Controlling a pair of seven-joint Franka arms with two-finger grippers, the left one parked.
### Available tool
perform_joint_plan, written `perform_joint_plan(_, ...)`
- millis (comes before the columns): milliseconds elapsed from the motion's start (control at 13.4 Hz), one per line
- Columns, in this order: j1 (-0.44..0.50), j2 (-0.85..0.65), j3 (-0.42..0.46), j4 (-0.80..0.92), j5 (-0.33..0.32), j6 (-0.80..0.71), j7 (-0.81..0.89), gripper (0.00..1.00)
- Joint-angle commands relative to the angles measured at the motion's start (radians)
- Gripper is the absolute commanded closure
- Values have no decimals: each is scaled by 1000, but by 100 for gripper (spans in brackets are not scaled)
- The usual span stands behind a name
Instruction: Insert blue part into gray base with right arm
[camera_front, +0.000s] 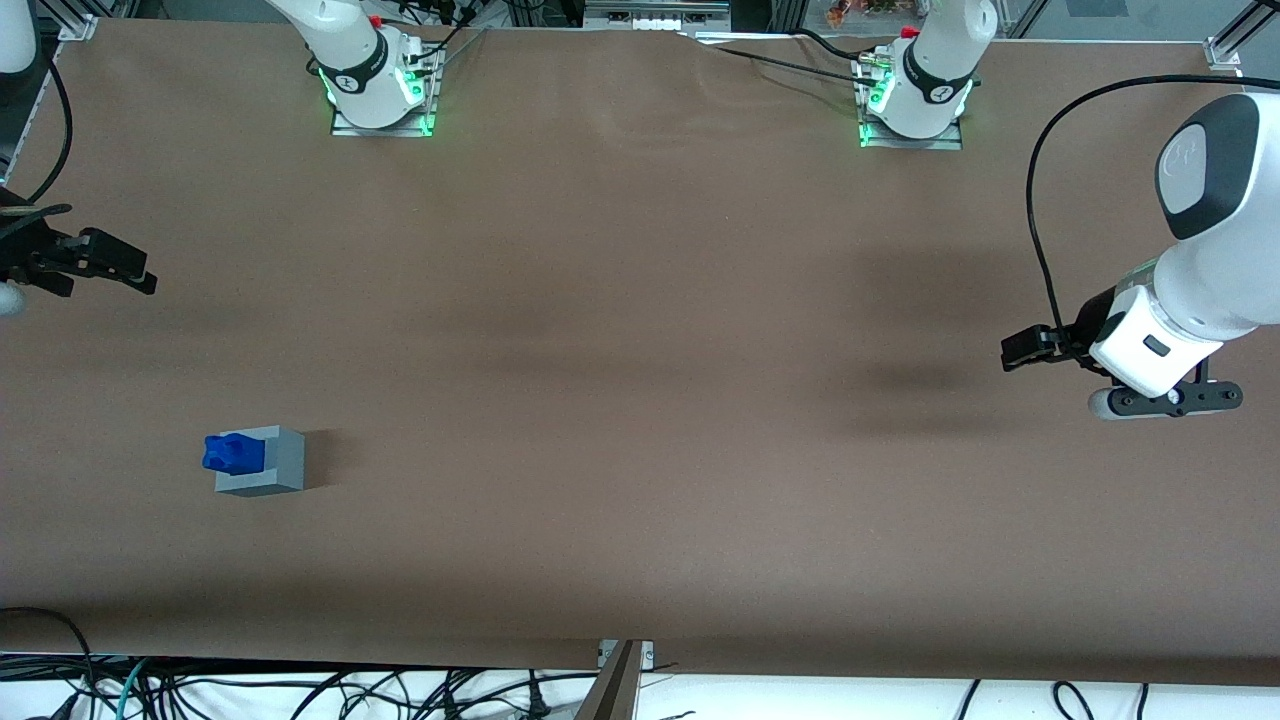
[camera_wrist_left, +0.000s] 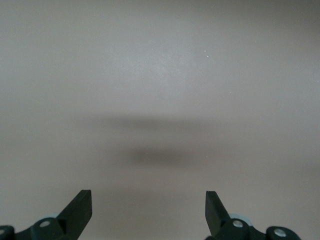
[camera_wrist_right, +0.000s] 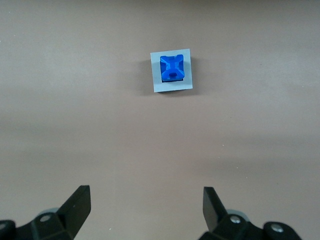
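Small deep-blue faceted plastic part (camera_wrist_right: 172, 69) sits seated in light gray plastic cube base (camera_wrist_right: 171, 70) on brown surface (camera_front: 640, 400) w/ narrow end out, insertion apparently done, so black two-finger pincer (camera_wrist_right: 145, 207) hangs above, well apart, fingers wide, holding nothing.

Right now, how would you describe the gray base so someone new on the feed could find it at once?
Start from the brown table and look toward the working arm's end, nearer the front camera than the gripper, which hangs open well above it. The gray base is the lone light gray cube there. The blue part sits in its recess, sticking out.
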Motion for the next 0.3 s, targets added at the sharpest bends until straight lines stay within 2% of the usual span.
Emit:
perform_joint_plan(0,-22,3,15,5,-12,-7,-10,1)
perform_joint_plan(225,-22,7,15,13,-17,-7,-10,1)
